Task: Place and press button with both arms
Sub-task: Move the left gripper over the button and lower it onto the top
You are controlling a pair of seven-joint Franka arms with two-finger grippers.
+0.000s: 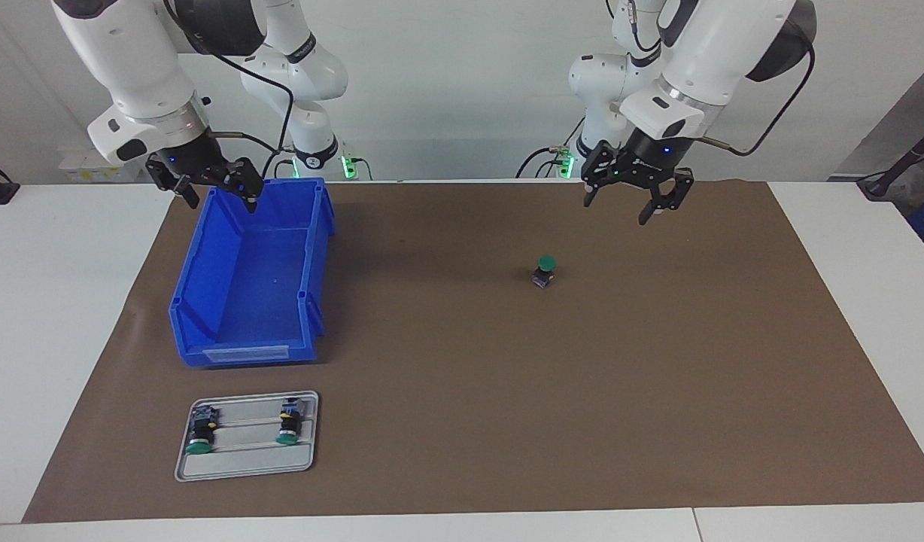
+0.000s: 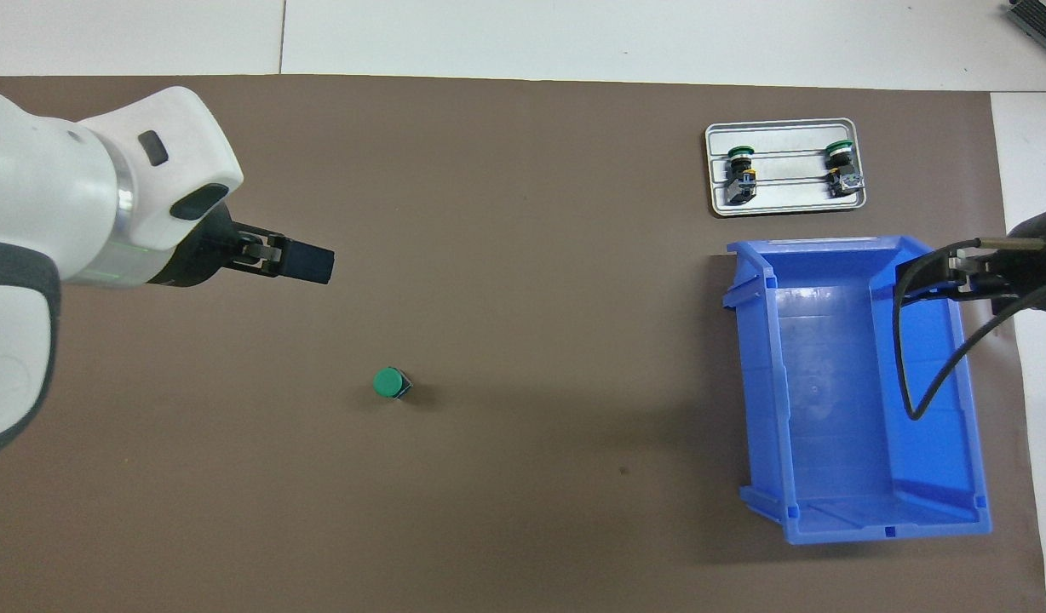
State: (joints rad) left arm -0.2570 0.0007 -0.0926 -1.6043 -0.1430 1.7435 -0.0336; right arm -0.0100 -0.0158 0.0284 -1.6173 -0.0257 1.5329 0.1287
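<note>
One button [image 1: 543, 272] [image 2: 389, 383] stands on the brown mat with its green cap up, toward the left arm's end of the table. My left gripper [image 1: 635, 205] [image 2: 308, 263] hangs open in the air over the mat beside that button and holds nothing. Two more buttons [image 1: 201, 431] [image 1: 289, 423] [image 2: 740, 166] [image 2: 842, 162] lie on their sides on a grey tray [image 1: 244, 463] [image 2: 787, 200]. My right gripper [image 1: 221, 200] [image 2: 957, 277] is open and empty high over the tray-side half of the blue bin [image 1: 206, 263] [image 2: 761, 383].
The blue bin has nothing in it and sits toward the right arm's end of the table. The grey tray lies farther from the robots than the bin. The brown mat [image 1: 582, 414] covers most of the white table.
</note>
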